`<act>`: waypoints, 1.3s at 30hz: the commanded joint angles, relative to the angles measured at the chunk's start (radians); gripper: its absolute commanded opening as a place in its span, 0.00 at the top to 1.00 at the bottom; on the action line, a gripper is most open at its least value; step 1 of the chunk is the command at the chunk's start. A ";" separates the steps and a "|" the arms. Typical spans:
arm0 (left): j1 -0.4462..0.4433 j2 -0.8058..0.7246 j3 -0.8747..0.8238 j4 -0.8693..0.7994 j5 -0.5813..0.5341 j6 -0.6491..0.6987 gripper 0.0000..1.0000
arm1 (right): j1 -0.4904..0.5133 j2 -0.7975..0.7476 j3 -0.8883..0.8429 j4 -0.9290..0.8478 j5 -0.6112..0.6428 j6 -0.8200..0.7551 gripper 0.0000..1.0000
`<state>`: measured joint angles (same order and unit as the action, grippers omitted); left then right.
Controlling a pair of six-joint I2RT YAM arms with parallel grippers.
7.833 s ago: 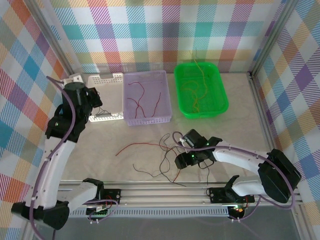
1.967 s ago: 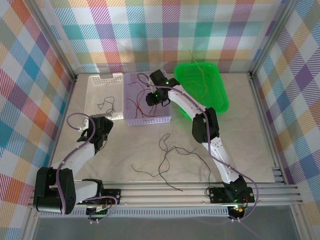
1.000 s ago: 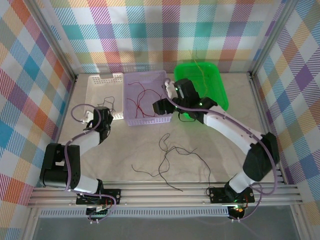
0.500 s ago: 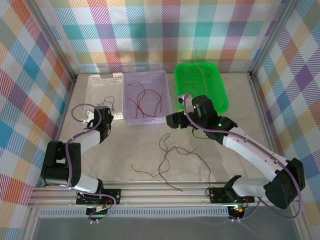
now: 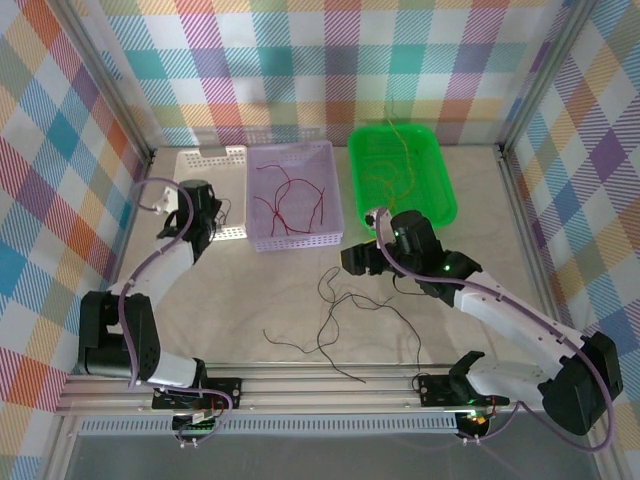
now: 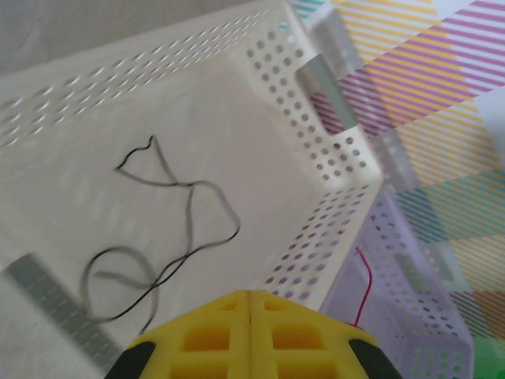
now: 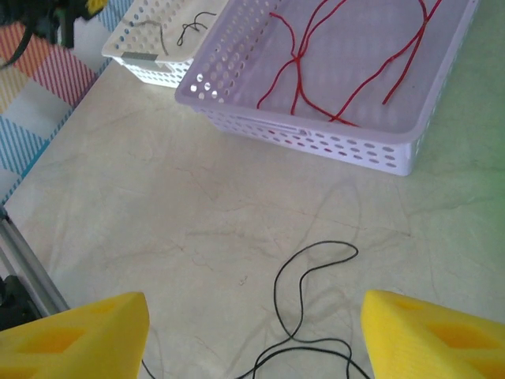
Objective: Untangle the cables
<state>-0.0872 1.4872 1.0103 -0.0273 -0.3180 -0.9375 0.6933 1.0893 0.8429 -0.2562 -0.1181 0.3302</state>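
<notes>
Tabletop (image 5: 250,290): the loose red strand that lay on it is gone. Only the black tangle (image 5: 335,300) is left, near centre, with strands trailing toward the near rail.

Lilac basket (image 5: 300,241): holds the red cables (image 5: 290,195), one more than before. My read is that red is sorted.

Green tray (image 5: 447,190): orange-yellow cables (image 5: 392,185) inside, unchanged.

White basket (image 5: 215,155): a black cable (image 6: 158,237) lies loose on its floor.

Right end effector (image 5: 352,260): back from the lilac basket, now high over the far end of the black tangle. Jaws stand wide and carry nothing. In the wrist view a black loop (image 7: 304,268) lies flat on the tabletop ahead of and between the yellow pads (image 7: 75,328), apart from both. The lilac basket sits just beyond it.

Left end effector (image 5: 205,215): has moved down over the near-right part of the white basket and just snapped closed. The yellow fingertips (image 6: 213,339) are pressed together with nothing visibly pinched. The black cable's near end runs close to them at lower left; I can't tell whether it touches.

Net: the black tangle is the remaining work, probably half or more already done. The right side looks set to pick a strand from it, and the crossed loops may drag neighbours along.
</notes>
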 commanded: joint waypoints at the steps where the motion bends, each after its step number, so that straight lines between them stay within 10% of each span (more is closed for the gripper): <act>1: 0.020 0.106 0.111 -0.117 -0.034 0.093 1.00 | 0.014 -0.067 -0.037 -0.027 -0.020 0.010 0.29; 12: 0.035 0.470 0.566 -0.384 -0.108 0.276 0.96 | 0.037 -0.211 -0.140 -0.134 -0.025 0.015 0.29; 17: 0.012 0.456 0.626 -0.420 -0.098 0.350 0.44 | 0.040 -0.227 -0.190 -0.165 -0.020 0.032 0.28; 25: -0.012 0.311 0.627 -0.539 -0.011 0.417 0.02 | 0.040 -0.185 -0.245 -0.163 0.005 0.050 0.27; 39: -0.082 -0.072 0.420 -0.742 0.122 0.469 0.00 | 0.217 0.154 -0.189 -0.047 0.073 0.092 0.27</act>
<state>-0.1482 1.4940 1.5013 -0.7059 -0.2081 -0.5064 0.8532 1.1831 0.6075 -0.3386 -0.0738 0.3939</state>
